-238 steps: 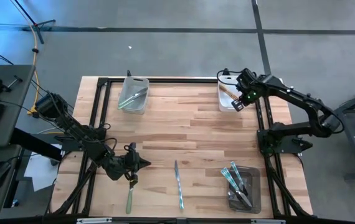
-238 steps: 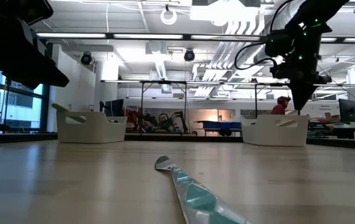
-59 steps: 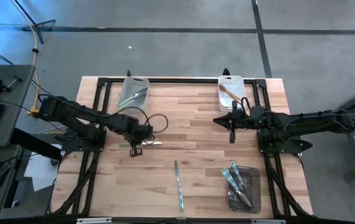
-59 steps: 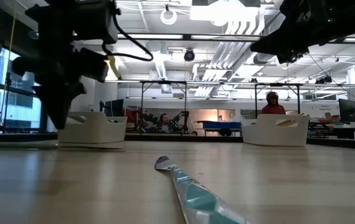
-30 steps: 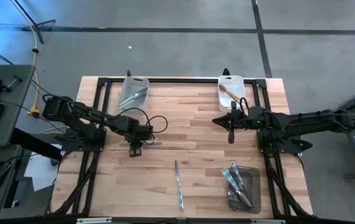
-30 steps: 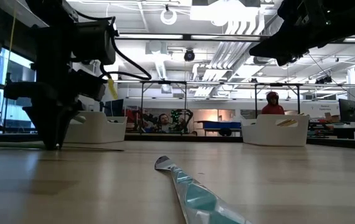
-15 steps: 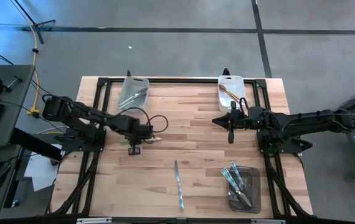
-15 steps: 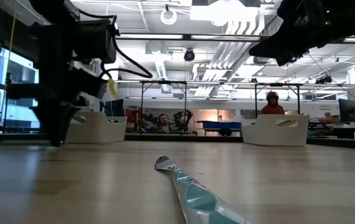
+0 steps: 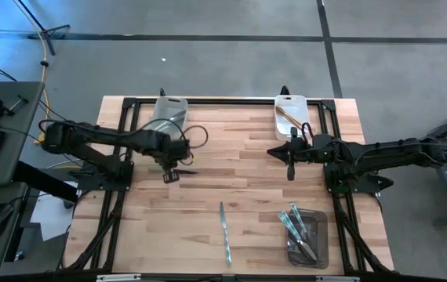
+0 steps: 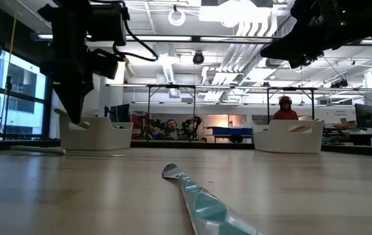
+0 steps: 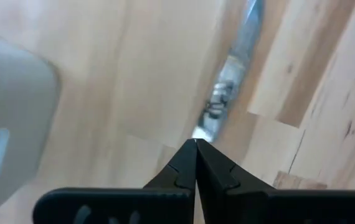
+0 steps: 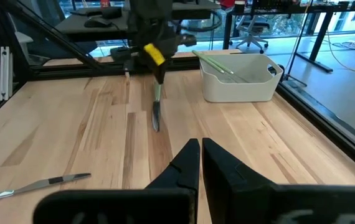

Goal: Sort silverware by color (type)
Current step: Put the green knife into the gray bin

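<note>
My left gripper (image 9: pixel 170 174) hangs above the table just in front of the far-left bin (image 9: pixel 168 117), fingers shut (image 11: pixel 195 144) on nothing, above a green-handled knife that lies on the table. The right wrist view shows that knife (image 12: pixel 156 109) reaching from below the gripper toward the table's right. My right gripper (image 9: pixel 290 166) waits raised over the right half of the table, its fingers shut (image 12: pixel 199 155) on nothing. An iridescent blue-green knife (image 9: pixel 224 231) lies flat on the table near the front edge, also seen as the iridescent knife (image 10: pixel 199 202) in the low view. My left gripper holds nothing, coming from above with the fingers pointing down. The green-handled knife below it reaches away toward the table's right.
The far-left bin (image 10: pixel 94 134) holds green-handled pieces. The far-right bin (image 9: pixel 290 117) holds gold-bronze pieces. The near-right bin (image 9: pixel 306 235) holds iridescent pieces. Black frame rails run along the table's left and right sides. A person shows in the room beyond the table.
My left gripper has come down slightly and moved toward the far edge, closer to the far-left bin, and the green-handled knife now lies on the table below it. My right arm has moved and risen.
</note>
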